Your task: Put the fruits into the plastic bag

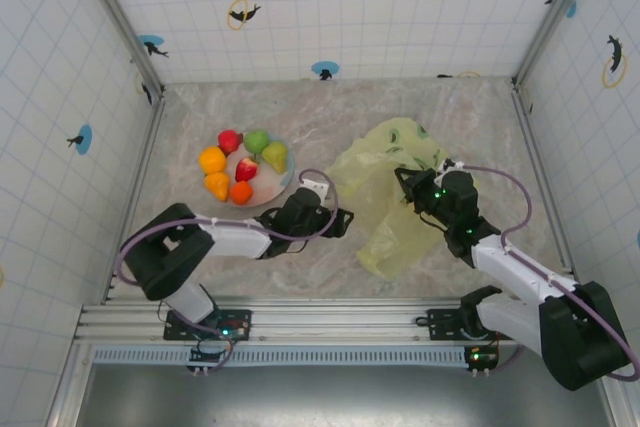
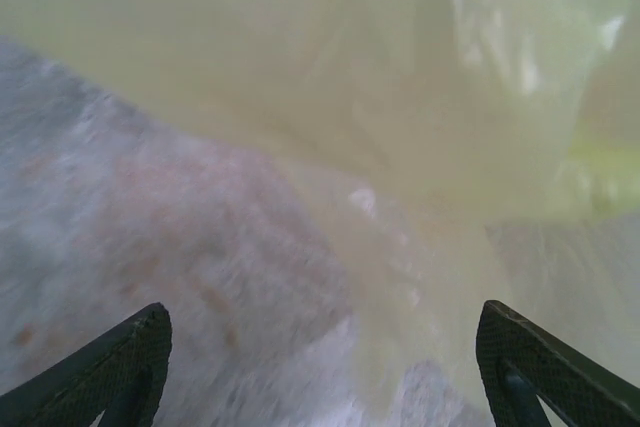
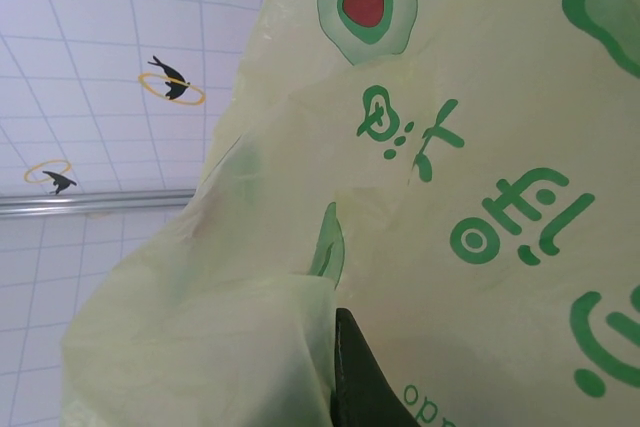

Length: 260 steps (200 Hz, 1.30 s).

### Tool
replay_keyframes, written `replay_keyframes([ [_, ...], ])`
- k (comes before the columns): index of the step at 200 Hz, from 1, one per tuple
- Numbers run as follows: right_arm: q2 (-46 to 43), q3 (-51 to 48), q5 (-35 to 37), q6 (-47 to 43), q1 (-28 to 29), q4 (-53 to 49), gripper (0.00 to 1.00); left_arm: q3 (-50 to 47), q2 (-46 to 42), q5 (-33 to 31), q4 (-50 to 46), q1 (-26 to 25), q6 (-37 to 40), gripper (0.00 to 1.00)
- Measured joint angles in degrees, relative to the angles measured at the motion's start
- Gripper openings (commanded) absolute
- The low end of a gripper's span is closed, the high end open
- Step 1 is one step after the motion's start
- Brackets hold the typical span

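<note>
While right fingers (image 3: 365, 387) pinch bag (image 1: 385, 222), left fingers (image 2: 110, 367) gape.

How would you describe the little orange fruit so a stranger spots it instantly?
Find the round pale plate on the left half of the table. The orange fruit sits at the plate's near edge. It is the deepest orange there, with a yellower fruit on its left and a red one behind.
</note>
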Motion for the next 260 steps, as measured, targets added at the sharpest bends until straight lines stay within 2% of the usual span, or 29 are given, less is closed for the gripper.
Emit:
replay_keyframes([
  [57,0.00,0.00,-0.07,-0.17,-0.57,0.00,0.00,6.91,10.49,4.39,5.64,0.00,-2.84,0.45],
  [89,0.00,0.02,-0.17,-1.66,-1.38,-0.31,0.00,8.07,12.61,7.23,7.74,0.00,-4.20,0.16],
  [113,0.00,1.05,-0.15,-6.47,-2.10,-4.13,0.00,8.90,12.59,9.46,8.57,0.00,-4.33,0.00],
  [150,-0.07,8.28,-0.39,-19.19,-5.01,-17.03,0.00,8.68,9.01,12.33,7.78,0.00,-4.17,0.00],
  [175,-0.07,18.64,2.58,-31.98,-6.71,-29.90,0.00,6.82,1.05,15.06,6.12,0.00,-4.26,0.00],
  [206,0.13,30.12,7.48,-44.83,-6.86,-41.20,0.00,6.75,-7.39,19.61,4.13,0.00,-4.68,0.00],
  [232,1.51,35.15,9.16,-51.19,-6.86,-46.90,0.00,6.75,-11.63,22.32,2.29,0.00,-5.38,0.00],
  [260,2.97,35.74,9.44,-54.71,-6.86,-49.48,0.00,6.40,-15.23,21.68,-0.72,0.00,-5.03,0.00],
])
